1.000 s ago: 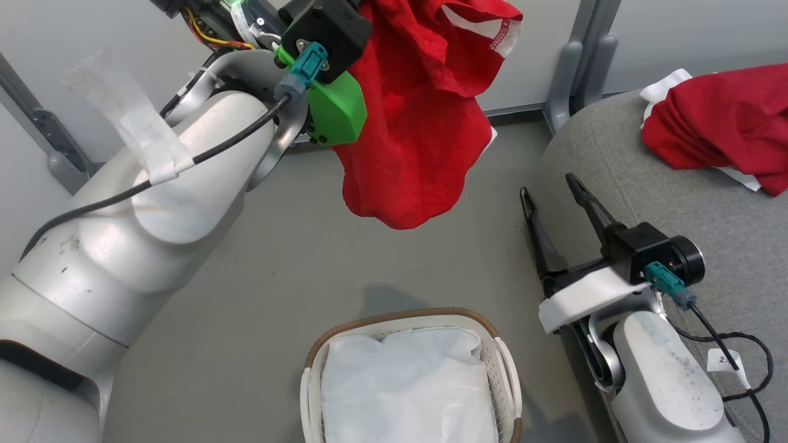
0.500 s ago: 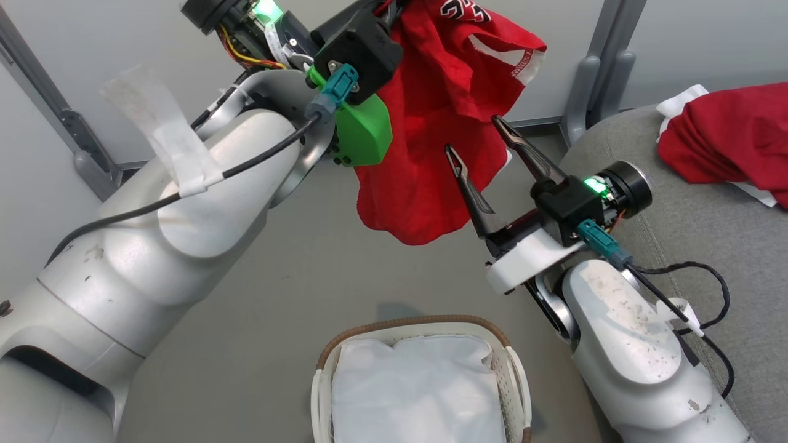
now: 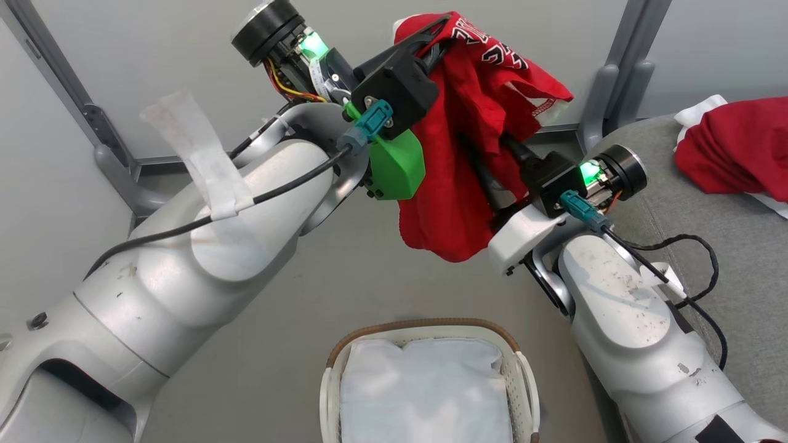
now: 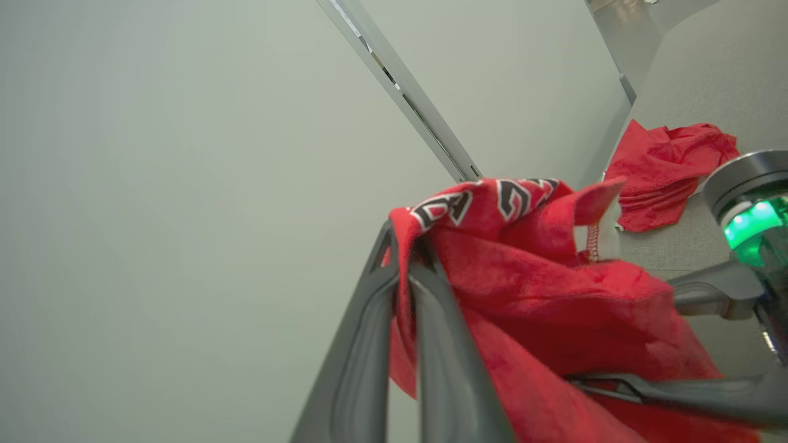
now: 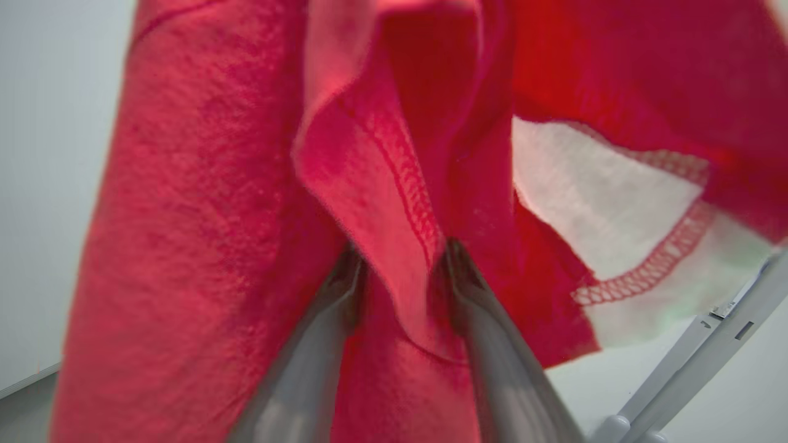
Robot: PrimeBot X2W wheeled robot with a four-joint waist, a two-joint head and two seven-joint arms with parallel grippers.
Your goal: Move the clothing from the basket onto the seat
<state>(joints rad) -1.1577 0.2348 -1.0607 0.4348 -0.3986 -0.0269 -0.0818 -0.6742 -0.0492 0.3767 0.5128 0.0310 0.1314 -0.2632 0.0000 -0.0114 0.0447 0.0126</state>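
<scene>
Garment (image 3: 455,184): held high above basket (image 3: 425,325), clamped in left tool (image 4: 403,243) at lettered edge.
Right tool (image 5: 400,261): fingers apart astride a hanging fold, likely to steady it toward seat (image 3: 757,258).

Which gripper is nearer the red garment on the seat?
Right. The right gripper, open around a fold of the hanging garment, lies toward the seat garment; the left gripper, clamping the hanging garment's top, is farther off.

My left gripper (image 4: 403,246) pinches the lettered red jersey (image 4: 554,307); another red garment (image 4: 668,166) lies near the seat's (image 4: 708,80) edge
</scene>
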